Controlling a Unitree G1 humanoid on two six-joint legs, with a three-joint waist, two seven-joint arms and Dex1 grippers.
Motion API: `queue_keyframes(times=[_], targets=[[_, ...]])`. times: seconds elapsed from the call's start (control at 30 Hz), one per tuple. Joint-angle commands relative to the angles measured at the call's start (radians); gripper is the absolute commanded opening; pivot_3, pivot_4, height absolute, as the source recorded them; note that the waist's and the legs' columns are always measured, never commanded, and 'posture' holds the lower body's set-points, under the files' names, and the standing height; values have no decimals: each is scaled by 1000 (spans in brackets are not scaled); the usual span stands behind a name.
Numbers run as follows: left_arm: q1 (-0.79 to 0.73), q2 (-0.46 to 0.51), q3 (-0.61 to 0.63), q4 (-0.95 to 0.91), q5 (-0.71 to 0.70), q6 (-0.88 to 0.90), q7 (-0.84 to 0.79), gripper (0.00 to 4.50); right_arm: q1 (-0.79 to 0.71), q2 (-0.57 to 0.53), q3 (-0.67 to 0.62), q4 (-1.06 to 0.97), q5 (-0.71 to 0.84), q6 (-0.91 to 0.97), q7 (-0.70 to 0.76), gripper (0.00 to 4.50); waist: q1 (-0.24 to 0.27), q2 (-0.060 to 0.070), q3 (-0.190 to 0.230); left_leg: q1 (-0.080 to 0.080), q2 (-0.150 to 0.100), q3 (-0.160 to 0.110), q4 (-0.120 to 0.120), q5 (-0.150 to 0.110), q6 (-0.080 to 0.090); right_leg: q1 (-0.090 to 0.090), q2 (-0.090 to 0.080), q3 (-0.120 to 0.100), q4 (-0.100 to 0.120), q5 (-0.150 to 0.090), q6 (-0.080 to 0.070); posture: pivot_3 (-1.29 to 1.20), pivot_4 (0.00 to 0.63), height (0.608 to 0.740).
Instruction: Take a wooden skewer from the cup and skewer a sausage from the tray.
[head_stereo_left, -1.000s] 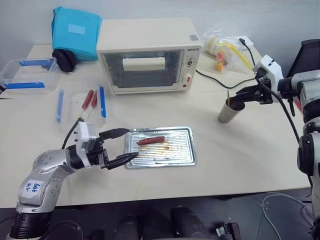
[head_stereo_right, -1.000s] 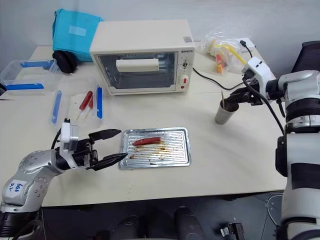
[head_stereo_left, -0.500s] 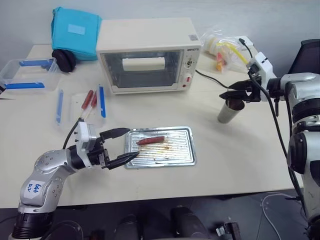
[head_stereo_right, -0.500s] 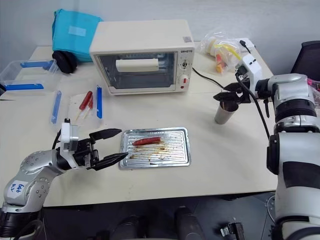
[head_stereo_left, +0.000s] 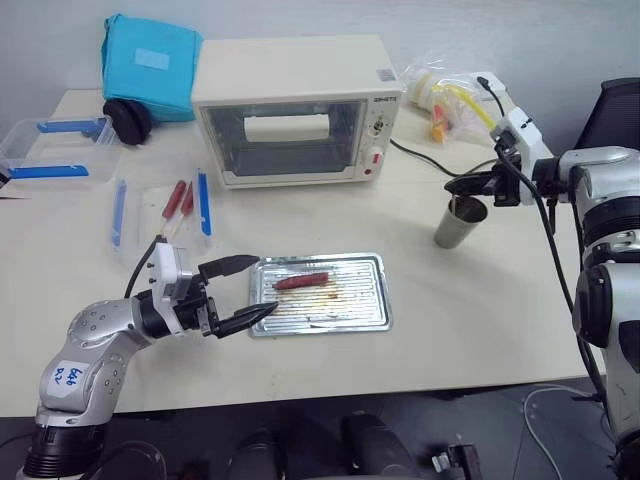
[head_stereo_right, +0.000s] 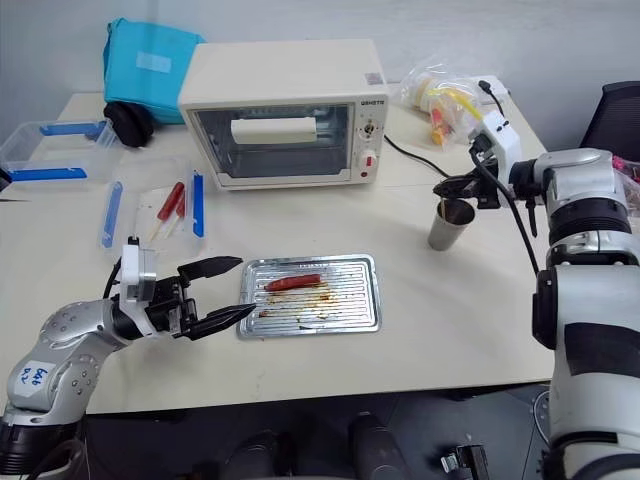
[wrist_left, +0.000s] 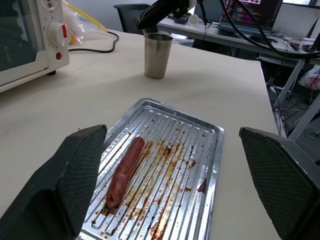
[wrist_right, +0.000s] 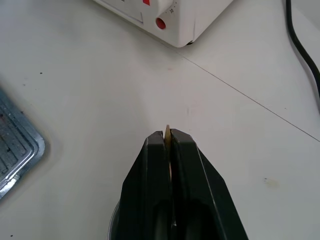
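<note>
at the far left of the pale table (head_stereo_left: 480, 300) lies a clear plastic box with blue clips (head_stereo_left: 55, 148), and just right of it two bright red sausages on stick handles (head_stereo_left: 178, 203) rest between blue strips. the left gripper (head_stereo_left: 243, 292) hovers level just off the left edge of the rectangular silver metal tray with a ribbed, grease-stained floor (head_stereo_left: 325, 318), its two black fingers (wrist_left: 75, 170) spread wide and holding nothing. the small reddish-brown sausage (head_stereo_left: 301, 281) lies on the tray's ribbed floor, toward its far left part, apart from the fingers. behind the tray stands a cream toaster oven (head_stereo_left: 295, 110). well to the right stands the small tapered grey metal cup (head_stereo_left: 461, 222), upright on the table. the right gripper (head_stereo_right: 446, 186) sits right over the cup's mouth, its fingers pressed together on the thin pale wooden skewer (wrist_right: 167, 133), whose pointed tip pokes out between them; the skewer's lower end is hidden from sight.
</note>
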Motion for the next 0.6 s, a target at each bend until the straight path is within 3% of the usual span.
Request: queue_keyframes(times=[0.03,0.37,0.5,0.6], targets=[[-12,-7,11,-13,-9,-20,0,4500,-58,-62,-4,-49,3,38,72,11,1,0,0,0,0,0,0,0,0,0,0,0,0,0,0,0,150,740],[-32,-46,5,2,-36,3,1,4500,-203,-142,-38,-167,65,199,209,11,0,0,0,0,0,0,0,0,0,0,0,0,0,0,0,0,150,740],[-80,-102,2,26,-21,-39,35,4500,-247,-95,-163,-212,202,337,152,11,3,0,0,0,0,0,-1,0,0,0,0,0,0,0,0,0,150,740],[-117,-154,-3,32,-22,-49,73,4500,-161,-15,-255,-349,314,440,74,11,3,0,0,0,0,0,0,0,0,0,0,0,0,0,0,0,150,740]])
